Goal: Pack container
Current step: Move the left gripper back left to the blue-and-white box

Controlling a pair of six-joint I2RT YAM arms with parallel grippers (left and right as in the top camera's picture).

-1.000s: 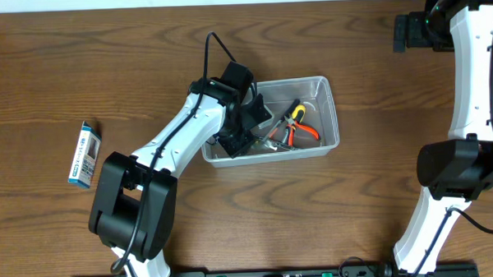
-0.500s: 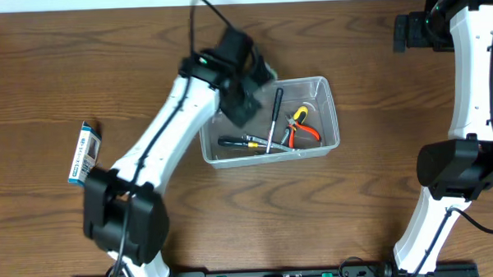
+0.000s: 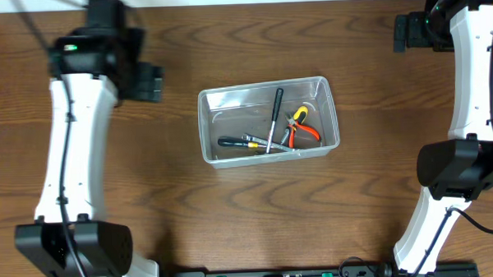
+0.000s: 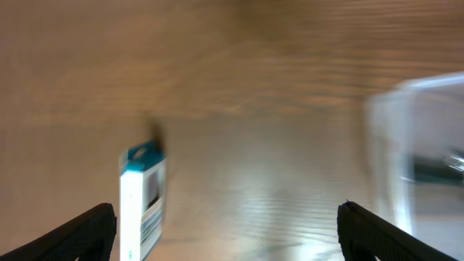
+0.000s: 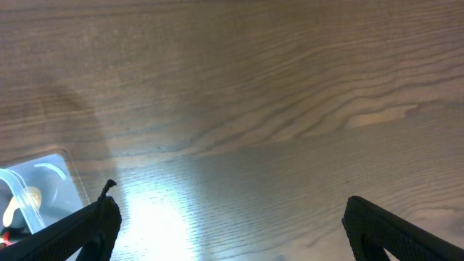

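1. Since the earlier frame, the left hand (image 4: 226,209) has left the container (image 3: 266,121) and swung out to about 10 o'clock of it in the overhead view. Its jaws, narrower then, now stand wide with nothing between them.
2. The container sits mid-desk (image 3: 233,221). It holds two screwdrivers (image 3: 274,117) and orange-handled pliers (image 3: 300,128).
3. The blue-and-white box (image 4: 141,199) shows, blurred, at 7 o'clock in the left wrist view, close to the left finger. In the overhead view the left arm hides it.
4. The step in hand is probably fetching this box. Centre it between the fingers before descending, because it now lies off to one side.
5. Close across the box's narrow faces, then lift clear of the container rim.
6. Release over the bare 10 o'clock corner of the container.
7. The right hand (image 5: 230,196) hangs wide and empty, well apart at 1 o'clock. Leave it parked there.
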